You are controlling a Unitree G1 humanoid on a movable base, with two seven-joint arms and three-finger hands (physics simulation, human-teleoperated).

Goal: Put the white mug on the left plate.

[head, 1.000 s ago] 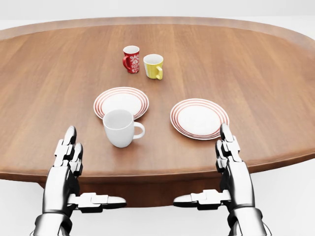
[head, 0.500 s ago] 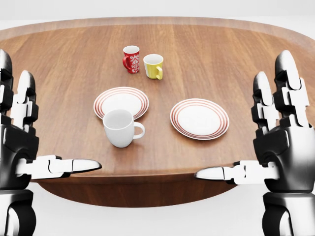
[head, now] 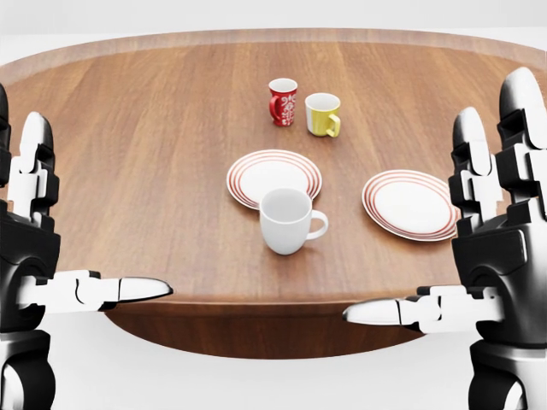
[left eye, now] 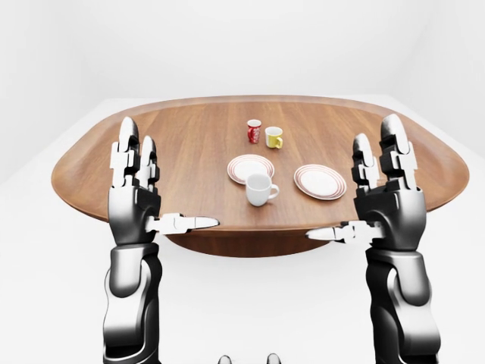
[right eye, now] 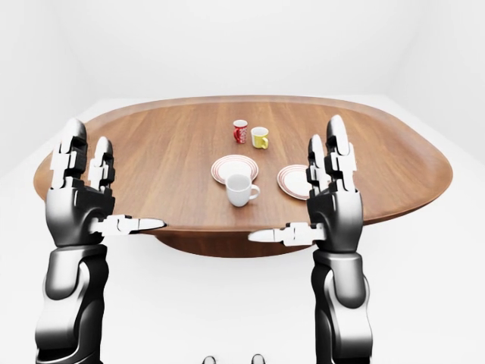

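Mug (head: 286,220) glossy white | left plate (head: 273,178) round, red-ringed | table (head: 154,137) woodgrain

I see a red mug (head: 283,101) w/ white pattern and yellow mug (head: 323,114) side by side at 12 o'clock on the wood table (head: 128,171); red-rimmed right plate (head: 410,204) at 3.

Mug (head: 286,220) just below left plate (head: 273,177)

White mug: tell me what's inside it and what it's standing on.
The white mug looks empty, though its bottom is hidden by the rim. It stands on the table, just below the left plate in the head view.
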